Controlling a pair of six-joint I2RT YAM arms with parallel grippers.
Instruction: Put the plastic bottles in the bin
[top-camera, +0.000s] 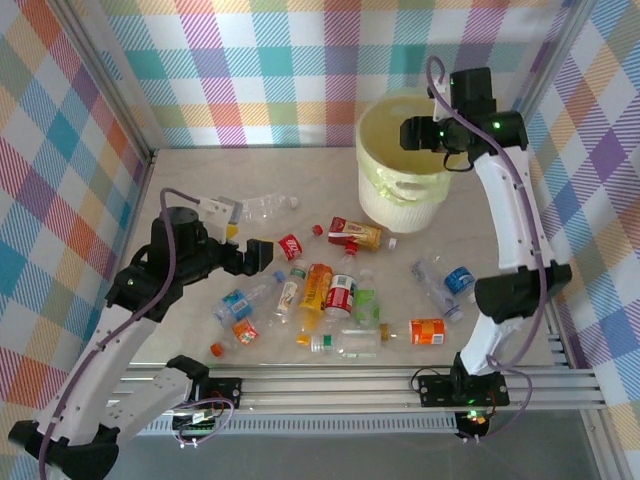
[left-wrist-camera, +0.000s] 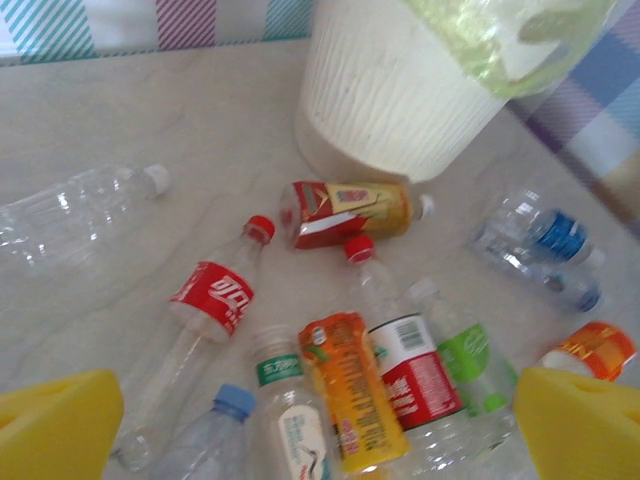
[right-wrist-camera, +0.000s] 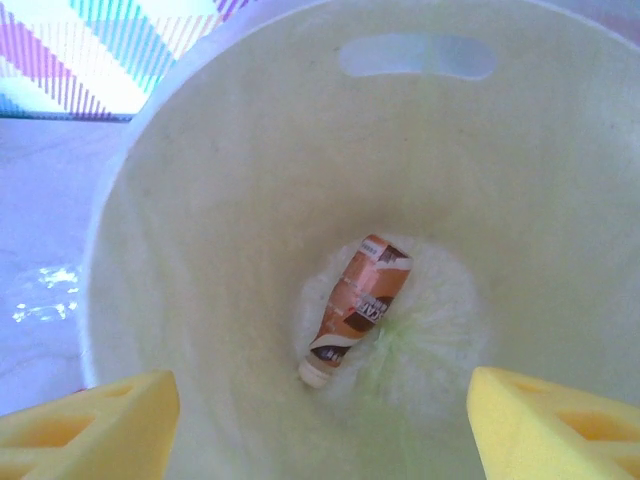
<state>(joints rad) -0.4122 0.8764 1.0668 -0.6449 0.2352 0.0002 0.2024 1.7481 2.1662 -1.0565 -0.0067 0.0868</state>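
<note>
Bin (top-camera: 385, 205) at 1 o'clock, 1 bottle (right-wrist-camera: 355, 310) lying inside, right jaws apart above; left jaws, wide apart, are best centred across the orange-labelled bottle (left-wrist-camera: 350, 395).

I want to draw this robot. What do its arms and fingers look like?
The left arm and right arm are white tubes with black joints. A purplish cable runs along each one. The right arm has little green lights. The left gripper and right gripper each have two chunky yellow fingers.
</note>
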